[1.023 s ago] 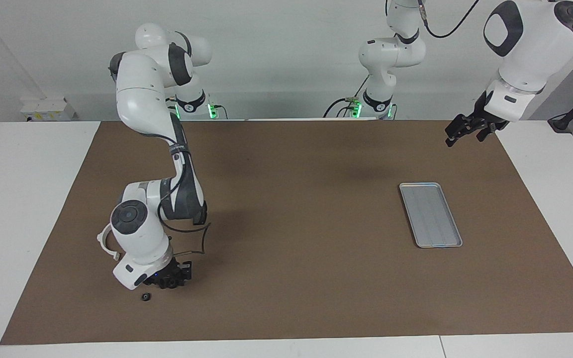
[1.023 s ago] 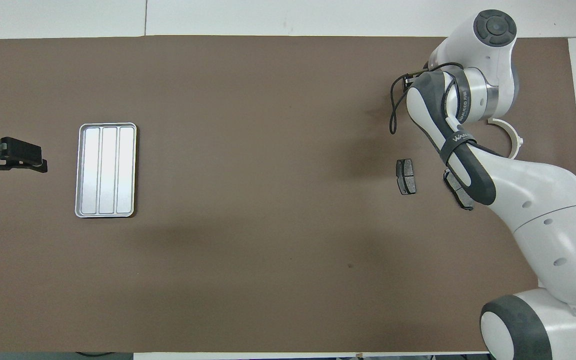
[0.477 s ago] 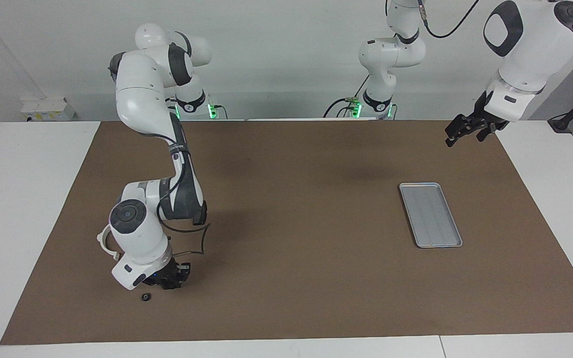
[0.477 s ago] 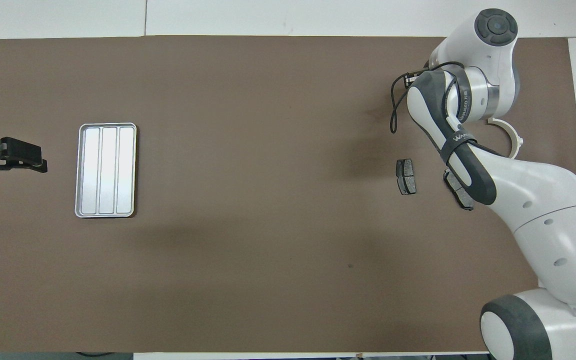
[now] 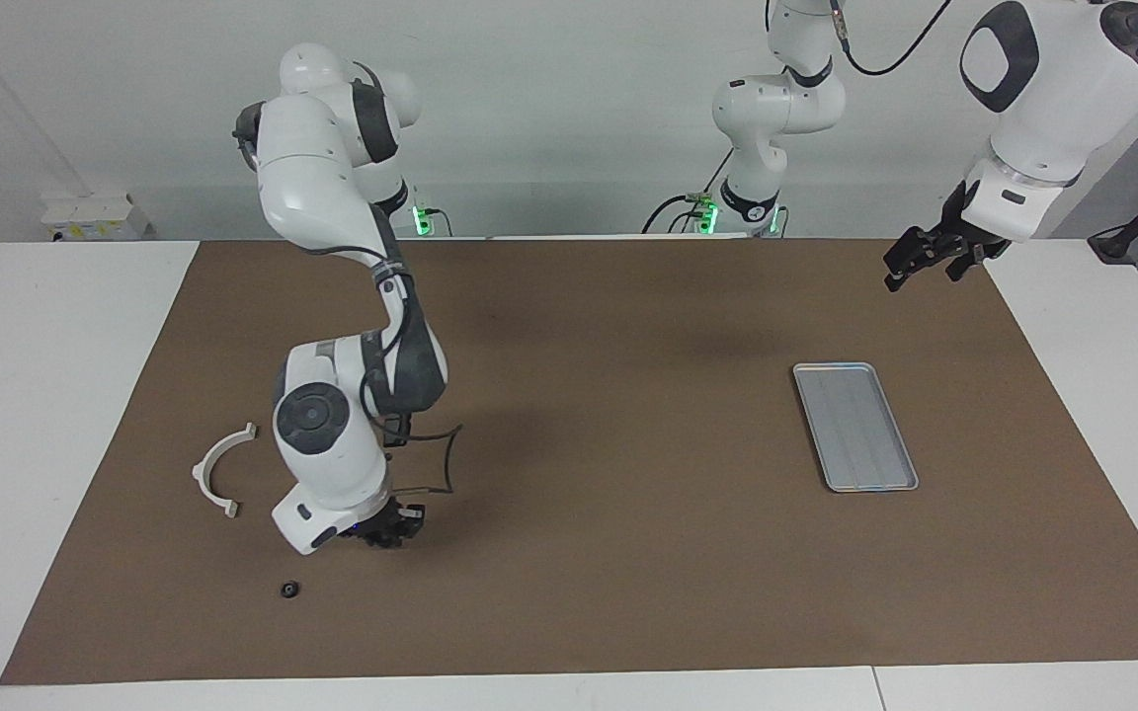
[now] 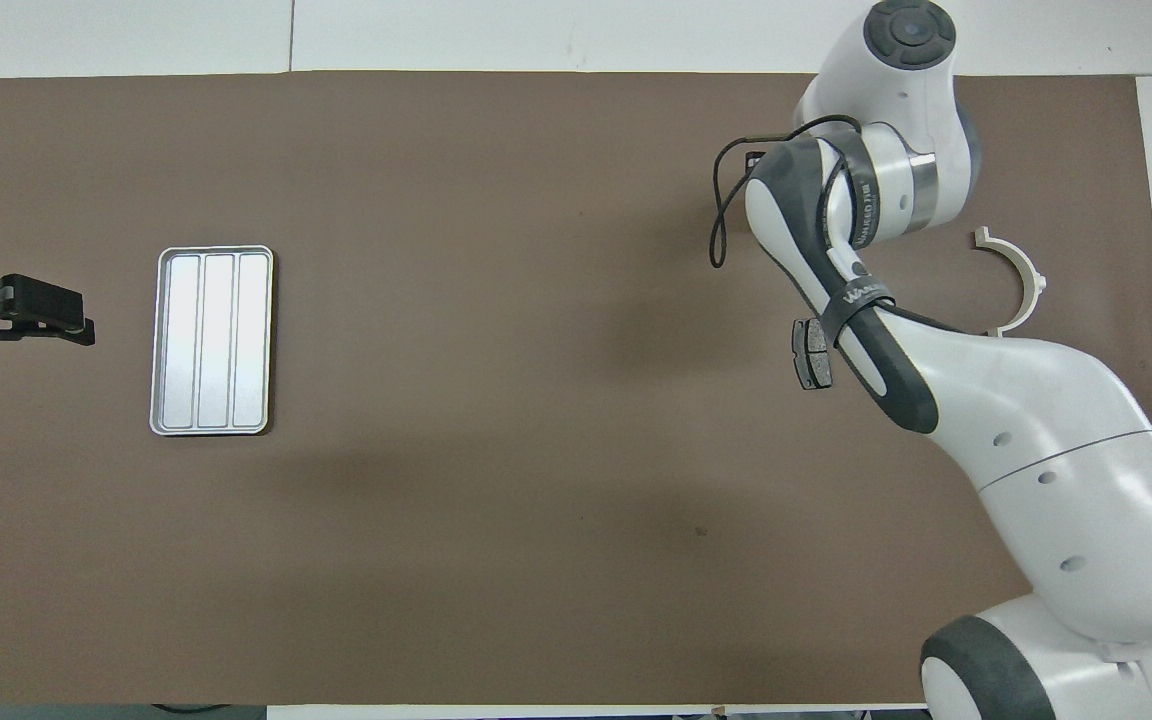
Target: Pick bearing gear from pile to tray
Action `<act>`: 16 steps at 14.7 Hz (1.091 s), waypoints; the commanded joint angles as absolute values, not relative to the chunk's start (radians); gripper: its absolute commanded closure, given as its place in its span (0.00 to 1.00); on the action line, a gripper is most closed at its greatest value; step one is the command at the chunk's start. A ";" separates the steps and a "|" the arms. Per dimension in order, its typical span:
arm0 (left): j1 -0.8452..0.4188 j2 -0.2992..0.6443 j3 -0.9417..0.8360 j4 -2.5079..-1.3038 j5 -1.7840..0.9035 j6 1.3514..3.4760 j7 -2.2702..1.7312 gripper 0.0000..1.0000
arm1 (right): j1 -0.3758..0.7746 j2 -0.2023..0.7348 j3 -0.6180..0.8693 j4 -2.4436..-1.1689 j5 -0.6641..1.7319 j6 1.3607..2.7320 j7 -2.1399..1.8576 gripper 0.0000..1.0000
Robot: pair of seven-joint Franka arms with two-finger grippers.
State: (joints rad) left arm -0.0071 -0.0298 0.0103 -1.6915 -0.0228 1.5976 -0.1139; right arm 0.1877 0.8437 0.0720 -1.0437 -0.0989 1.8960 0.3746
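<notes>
The broad middle of the worktop [image 5: 609, 415] lay bare between the tray [image 5: 854, 426] and the right arm, leaving open passage. At the right arm's end, a white half-ring bracket [image 5: 217, 473], a small black round piece [image 5: 288, 590] and a brake pad [image 6: 810, 354] were scattered around the low right tool [image 5: 389, 528].

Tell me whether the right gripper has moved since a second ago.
Yes. In the facing view the right gripper has shifted away from the white half-ring bracket and the small black round piece, toward the tray end of the table.
</notes>
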 commanded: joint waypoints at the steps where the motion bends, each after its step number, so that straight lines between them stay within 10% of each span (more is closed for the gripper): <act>1: -0.006 -0.052 0.011 -1.703 -0.029 1.586 -0.109 0.00 | 0.264 0.807 0.075 -1.040 -0.087 1.855 0.553 1.00; 16: -0.006 -0.052 0.011 -1.703 -0.029 1.580 -0.109 0.00 | 0.632 0.854 0.071 -1.046 -0.092 1.979 1.236 1.00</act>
State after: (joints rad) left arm -0.0071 -0.0298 0.0102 -1.6915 -0.0228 1.5960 -0.1139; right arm 0.6086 0.8327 0.0774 -1.0455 -0.0987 1.9368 1.1815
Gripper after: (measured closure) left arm 0.000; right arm 0.652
